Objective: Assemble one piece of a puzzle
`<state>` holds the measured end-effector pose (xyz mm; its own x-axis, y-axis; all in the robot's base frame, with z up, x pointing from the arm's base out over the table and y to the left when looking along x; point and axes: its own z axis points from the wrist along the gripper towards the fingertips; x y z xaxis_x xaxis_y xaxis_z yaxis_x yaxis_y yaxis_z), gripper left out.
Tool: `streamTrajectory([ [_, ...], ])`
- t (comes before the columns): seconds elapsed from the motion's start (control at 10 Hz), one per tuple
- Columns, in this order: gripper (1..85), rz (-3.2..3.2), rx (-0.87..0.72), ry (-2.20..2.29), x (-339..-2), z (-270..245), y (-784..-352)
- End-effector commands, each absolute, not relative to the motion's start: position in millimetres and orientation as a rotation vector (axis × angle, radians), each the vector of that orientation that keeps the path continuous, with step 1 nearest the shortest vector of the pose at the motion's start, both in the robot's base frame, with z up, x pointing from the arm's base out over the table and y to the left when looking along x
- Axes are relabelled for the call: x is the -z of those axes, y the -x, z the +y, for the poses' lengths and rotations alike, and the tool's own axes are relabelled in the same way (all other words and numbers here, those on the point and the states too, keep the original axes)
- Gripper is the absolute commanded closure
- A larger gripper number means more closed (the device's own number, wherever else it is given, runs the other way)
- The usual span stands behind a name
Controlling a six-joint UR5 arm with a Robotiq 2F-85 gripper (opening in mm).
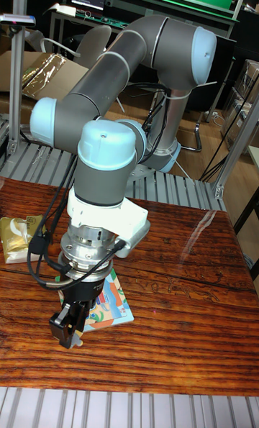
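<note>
One puzzle (111, 306) (colourful, flat) | on table (180, 313) | claw (68, 334) above edge

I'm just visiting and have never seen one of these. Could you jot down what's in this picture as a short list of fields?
arm: grey and pale blue, bent down over the table
gripper: low over the puzzle's left edge; open or shut unclear
puzzle: colourful flat board, partly hidden by the gripper
table: glossy reddish wood
packet: yellowish, at the table's left edge

A robotics lab — UR5 arm (115, 75), aluminium framing (16, 61), office chairs (90, 43).
</note>
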<state>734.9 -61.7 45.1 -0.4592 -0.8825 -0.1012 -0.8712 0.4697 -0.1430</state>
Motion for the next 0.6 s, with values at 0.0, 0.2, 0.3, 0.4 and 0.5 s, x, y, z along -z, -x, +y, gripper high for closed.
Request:
streamTrajectory([
  [0.0, 53.0, 2.598, 0.127, 1.447, -47.3, -68.4, -737.3],
  [0.2, 53.3, 2.621, 0.133, 1.420, -48.0, -72.4, -735.7],
  [0.3, 53.3, 2.628, 0.132, 1.405, -47.8, -72.6, -735.8],
  [0.4, 54.0, 2.638, 0.130, 1.393, -47.5, -73.4, -735.3],
  [0.5, 54.3, 2.648, 0.132, 1.378, -47.1, -74.6, -735.2],
])
